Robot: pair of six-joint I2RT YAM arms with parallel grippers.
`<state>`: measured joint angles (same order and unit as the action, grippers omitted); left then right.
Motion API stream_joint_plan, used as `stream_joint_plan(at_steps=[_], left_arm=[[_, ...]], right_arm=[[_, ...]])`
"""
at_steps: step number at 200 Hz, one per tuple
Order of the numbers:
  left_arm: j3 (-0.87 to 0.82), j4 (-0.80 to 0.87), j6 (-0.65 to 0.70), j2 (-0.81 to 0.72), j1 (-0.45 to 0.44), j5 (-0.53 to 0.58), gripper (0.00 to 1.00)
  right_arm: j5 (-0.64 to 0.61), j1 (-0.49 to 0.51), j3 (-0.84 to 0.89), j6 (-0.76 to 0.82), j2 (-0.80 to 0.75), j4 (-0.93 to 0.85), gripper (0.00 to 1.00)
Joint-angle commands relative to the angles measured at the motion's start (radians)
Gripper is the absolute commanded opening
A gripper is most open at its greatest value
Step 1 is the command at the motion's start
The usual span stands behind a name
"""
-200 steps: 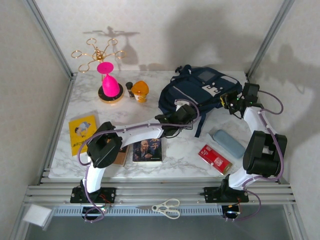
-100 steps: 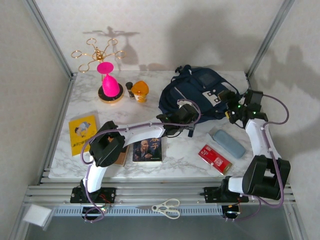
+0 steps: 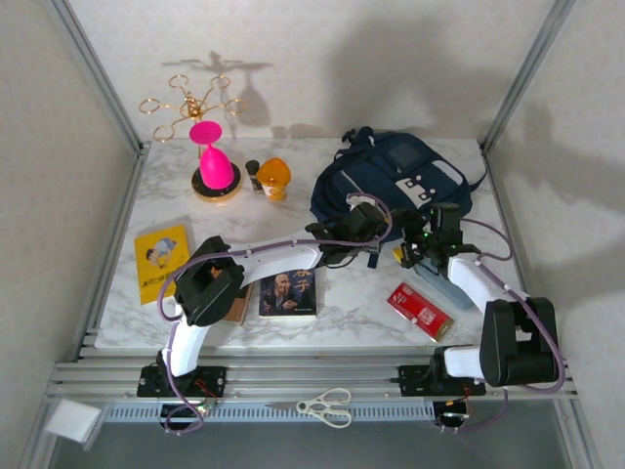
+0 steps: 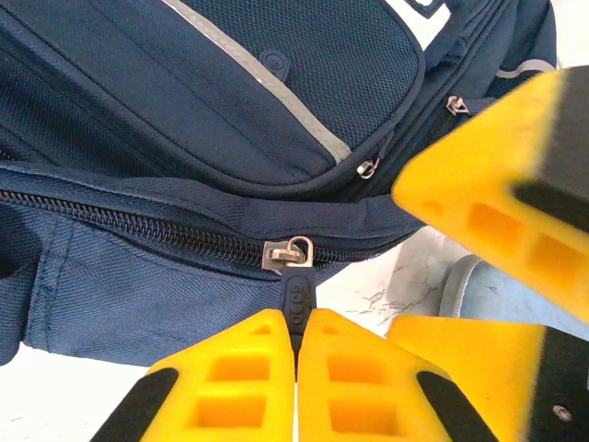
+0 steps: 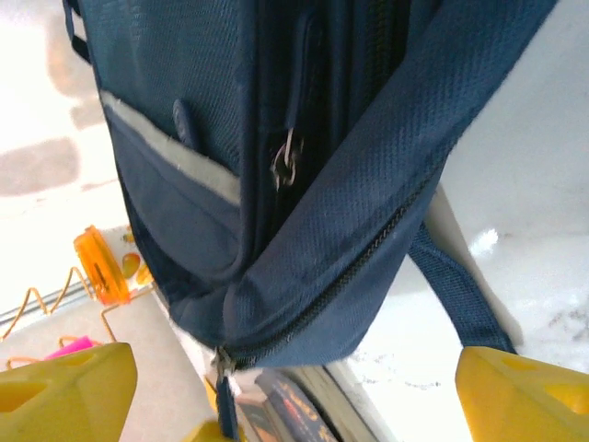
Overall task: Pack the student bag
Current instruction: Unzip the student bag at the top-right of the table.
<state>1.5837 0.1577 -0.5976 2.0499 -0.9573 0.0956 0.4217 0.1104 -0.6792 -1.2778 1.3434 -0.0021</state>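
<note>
Marble tabletop (image 3: 361, 293) under me, pale walls all round, and the bag (image 3: 391, 171) lies at the back, right of centre, its zipped edge facing my arms. My left fingers (image 4: 239, 378) are pressed together on the dark zip pull (image 4: 296, 299), which hangs from the slider (image 4: 281, 253) on the main zip. My right fingers (image 5: 64, 387) stand wide apart and hold nothing. They hover just beside the bag's near corner, above the grey case (image 3: 451, 281).

I take the step to be opening the main zip so things can go in. To do it well I should draw the pull along the line of the teeth, not up or away from the bag, or the soft fabric will bunch and the slider will jam. My right fingers should close on the fabric beside the slider and hold it taut against the pull. I should keep the grip low on the tab, since it is narrow and could slip out.
</note>
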Motion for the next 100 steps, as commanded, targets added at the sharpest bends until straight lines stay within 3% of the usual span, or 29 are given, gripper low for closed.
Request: stream_joint_plan(at_steps=[1,31,82,100], left_arm=[[0.007,-0.036,0.019,0.006,0.005,-0.013,0.0],[0.008,-0.017,0.028,0.003,0.005,0.001,0.0],[-0.036,0.012,0.05,-0.033,0.023,0.026,0.0],[-0.072,-0.004,0.067,-0.06,0.038,0.002,0.0]], right_arm=[[-0.055,0.013,-0.025,-0.085,0.061,0.126,0.81],[-0.076,0.013,-0.059,-0.076,0.135,0.137,0.63],[-0.118,-0.023,-0.132,0.071,0.131,0.008,0.12],[-0.105,-0.062,-0.155,0.152,0.123,-0.036,0.02]])
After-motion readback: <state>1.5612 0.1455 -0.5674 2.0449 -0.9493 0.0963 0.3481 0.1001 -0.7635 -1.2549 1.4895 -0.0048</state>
